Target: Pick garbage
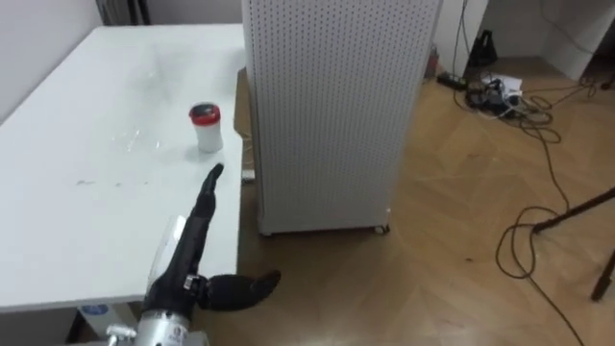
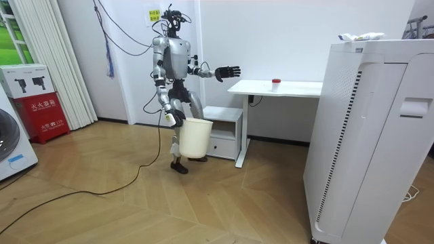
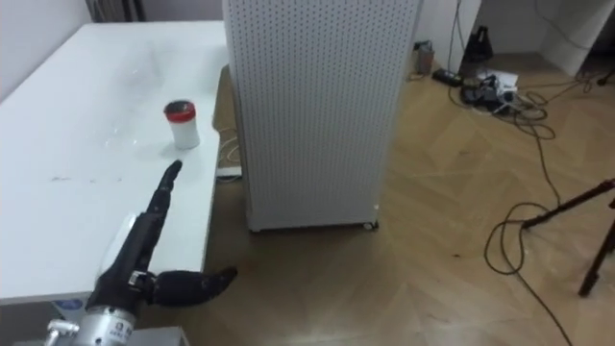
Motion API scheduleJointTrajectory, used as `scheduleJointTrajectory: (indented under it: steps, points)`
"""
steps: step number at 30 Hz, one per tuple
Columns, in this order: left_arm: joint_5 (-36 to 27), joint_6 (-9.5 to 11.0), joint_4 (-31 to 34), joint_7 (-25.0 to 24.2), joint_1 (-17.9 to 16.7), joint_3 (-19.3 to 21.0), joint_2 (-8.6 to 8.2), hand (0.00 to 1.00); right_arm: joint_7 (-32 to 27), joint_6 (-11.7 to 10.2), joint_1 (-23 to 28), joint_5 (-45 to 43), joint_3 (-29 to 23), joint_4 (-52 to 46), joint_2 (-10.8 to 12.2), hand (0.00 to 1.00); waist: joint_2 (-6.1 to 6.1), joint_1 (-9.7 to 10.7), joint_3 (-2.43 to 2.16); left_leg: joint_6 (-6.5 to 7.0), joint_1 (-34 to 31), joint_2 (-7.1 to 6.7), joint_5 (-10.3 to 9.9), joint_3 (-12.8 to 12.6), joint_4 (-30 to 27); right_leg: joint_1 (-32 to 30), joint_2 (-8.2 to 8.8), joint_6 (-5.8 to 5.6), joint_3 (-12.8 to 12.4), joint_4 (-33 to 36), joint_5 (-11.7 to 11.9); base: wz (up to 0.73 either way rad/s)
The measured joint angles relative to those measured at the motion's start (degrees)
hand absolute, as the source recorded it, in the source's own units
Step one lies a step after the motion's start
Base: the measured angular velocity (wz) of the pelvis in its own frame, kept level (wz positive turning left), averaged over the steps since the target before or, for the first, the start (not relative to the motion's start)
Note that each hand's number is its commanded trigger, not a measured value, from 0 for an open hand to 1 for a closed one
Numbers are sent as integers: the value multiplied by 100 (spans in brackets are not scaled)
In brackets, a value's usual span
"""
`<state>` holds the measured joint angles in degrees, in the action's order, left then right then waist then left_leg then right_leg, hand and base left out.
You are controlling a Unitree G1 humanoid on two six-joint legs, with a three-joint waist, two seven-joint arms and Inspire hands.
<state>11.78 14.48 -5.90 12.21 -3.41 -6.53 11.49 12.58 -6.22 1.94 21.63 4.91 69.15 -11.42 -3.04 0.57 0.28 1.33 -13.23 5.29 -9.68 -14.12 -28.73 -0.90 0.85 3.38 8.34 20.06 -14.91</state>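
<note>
1. The garbage here looks to be the red-lidded cup [image 1: 205,126]. It stands upright on the white worktop [image 1: 86,221], upper left of centre in the eye views and near the worktop's right edge.
2. The left robot hand [image 1: 189,252] reaches up from the lower left. It is released, with fingers straight and pointing at the cup and the thumb splayed out past the worktop's edge. The fingertips are short of the cup and not touching it.
3. In the room view the right robot hand [image 2: 176,118] hangs low at the rim of a white bin [image 2: 193,137]. It is too small there to tell its grasp.
4. Risk: if the straight fingers arrive before they curl, they could poke the cup and tip it or push it away. It looks small and light.
5. Risk: the cup sits close to the edge, beside the perforated white cabinet [image 1: 336,106]. A sideways nudge could drop it into the gap between them and onto the floor [image 1: 461,240].
6. Risk: the splayed thumb could catch the cabinet as the arm advances.
7. Risk: the robot stands off the worktop's end with the bin held low, so a long forward reach may upset its balance.
</note>
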Motion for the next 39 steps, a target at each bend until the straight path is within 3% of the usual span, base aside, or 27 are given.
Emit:
scheduleJointTrajectory:
  steps: [1, 2, 3, 4, 5, 6, 7, 9, 13, 14, 15, 16, 17, 18, 20, 22, 23, 24, 25, 26, 28, 30, 32, 35, 39]
  points:
    - [-6, 2, -7, -2, 22, 20, -1, 0, -15, -39, -57, -15, 19, -8, 6, 100, 69, -1, 94, 31, -261, 36, -50, 88, -388, 42, -65, 12, -146, -36, -15, 11]
    - [-10, 8, -5, -48, -2, -15, -20, 0, -28, -52, -47, -12, 59, -25, 2, 100, 109, 13, 80, 20, -546, -202, -22, 332, -144, 26, -100, 19, -453, -56, -75, 12]
    - [-25, 77, -4, -64, -4, -37, -68, 0, -62, 41, -35, -6, 67, -15, -14, 100, 104, -34, 83, -62, -623, -425, 165, 557, 570, -6, -91, 5, -604, 5, -250, -7]
    - [-36, 101, 1, -65, -3, -29, -108, 0, -101, 90, -12, -5, 64, -9, -23, 100, 129, -106, 79, -35, -642, -499, 367, 666, 869, -10, -93, -20, -658, 60, -314, -50]
    - [-35, 168, 9, -58, -29, 30, -149, 0, -133, 148, 49, -56, 63, -1, -14, 100, 175, -284, 11, 26, -587, -530, 651, 720, 899, 12, -31, -75, -667, 145, -447, -60]
    - [-33, 247, 12, -45, -35, 152, -136, 0, -133, 149, 64, -182, 66, -24, 31, 100, 173, -309, -55, 101, -450, -587, 697, 645, 871, 94, 79, -197, -597, 206, -547, -51]
    - [-36, 278, 11, -29, -37, 206, -132, 0, -119, 149, 66, -210, 79, -29, 51, 100, 112, -320, -56, 106, -367, -644, 694, 599, 886, 164, 124, -258, -559, 216, -580, -24]
    - [-40, 368, 16, 27, -50, 282, -131, 0, -47, 133, 89, -205, 121, -41, 61, 100, -37, -336, -8, 370, -245, -757, 445, 498, 655, 375, 352, -373, -317, 235, -707, -8]
    - [-15, 387, 73, 9, -48, 280, -136, 0, -75, 128, 29, -178, 253, -47, 30, 100, -96, -437, -17, 444, -333, -868, -84, 467, 168, 362, 603, -511, -161, 719, -935, 1]
    - [33, 401, 72, 18, -52, 280, -125, 0, -138, 124, 26, -171, 264, -52, 41, 100, -87, -442, -17, 495, -279, -910, -191, 480, 88, 132, 734, -562, 22, 1465, -916, 19]
    - [25, 435, 72, 85, -52, 280, -124, 0, -251, 112, -21, -154, 232, -62, 48, 100, -89, -439, -13, 540, -179, -972, -302, 485, 32, -135, 932, -683, 145, 2278, -750, 25]
    - [27, 455, 72, 129, -51, 280, -124, 0, -319, 112, -48, -149, 214, -62, 39, 100, -98, -444, -7, 559, -108, -1011, -345, 504, 20, -262, 1016, -724, 150, 2645, -610, 29]
    - [44, 488, 70, 223, -51, 278, -128, 0, -379, 105, -59, -134, 172, -66, -1, 100, -65, -436, 19, 583, 45, -1033, -474, 593, -1, -538, 1071, -714, 114, 3321, -132, 33]
    - [87, 514, 71, 319, -50, 286, -121, 0, -384, 62, -46, -135, 158, -68, -6, 100, 28, -419, 28, 554, 206, -1014, -569, 802, 6, -678, 1021, -701, 129, 3642, 21, 36]
    - [46, 625, 72, 473, -45, 292, -50, 0, -332, -5, -53, -31, 198, -155, 11, 100, 135, -395, 75, 513, 398, -942, -620, 1024, 84, -937, 896, -659, 120, 3520, -223, 56]
    - [23, 699, 74, 571, -45, 285, -28, 0, -360, -84, -49, 68, 235, -198, 5, 100, 168, -318, 81, 478, 512, -892, -626, 1244, 169, -1131, 797, -651, 103, 2654, -363, 71]
    - [24, 718, 74, 666, -46, 284, -12, 0, -365, -166, -44, 61, 278, -193, 20, 100, 152, -268, 77, 435, 568, -897, -649, 1429, 213, -1110, 763, -627, 107, 1723, -325, 73]
    - [21, 718, 69, 763, -52, 283, -5, 0, -373, -213, -59, 29, 299, -192, 48, 100, 121, -260, 67, 361, 620, -903, -690, 1568, 246, -1104, 686, -630, 67, 840, 31, 74]
    - [19, 717, 45, 791, -58, 275, -13, 0, -384, -234, -57, -5, 311, -179, 56, 100, 135, -245, 72, 330, 666, -884, -706, 1669, 263, -1062, 660, -572, 30, 717, 336, 66]
    - [21, 718, 29, 819, -85, 217, -13, 0, -386, -263, -48, -83, 365, -116, 70, 100, 159, -260, 30, 234, 778, -821, -673, 1795, 386, -848, 567, -526, 103, 456, 360, 59]
    - [30, 724, 41, 880, -83, 195, 9, 0, -367, -267, -147, -218, 459, -14, 66, 100, 154, -266, 33, 108, 909, -736, -594, 1812, 657, -627, 454, -452, 279, 194, 406, 43]
    - [50, 720, 43, 907, -88, 195, 30, 0, -303, -307, -189, -424, 467, 0, 61, 100, 138, -257, 35, 12, 1033, -596, -536, 1849, 935, -390, 289, -384, 303, -155, 447, 25]
    - [137, 714, 89, 937, -103, 195, 30, 0, -235, -306, -202, -432, 466, -4, 60, 100, 89, -257, 27, -62, 1179, -550, -487, 1911, 1130, -255, 212, -373, 303, -338, 453, 14]
    - [242, 713, 140, 985, -139, 194, 31, 0, -181, -303, -147, -446, 465, -3, 43, 100, 39, -254, 14, -100, 1419, -473, -464, 1946, 1410, 0, 105, -369, 291, -596, 456, 1]
    - [357, 713, 163, 1113, -133, 189, 41, 0, -109, -302, -144, -590, 484, -3, 35, 100, -24, -242, -26, -114, 1544, -472, -454, 1946, 1534, 149, 61, -369, 263, -798, 456, -1]
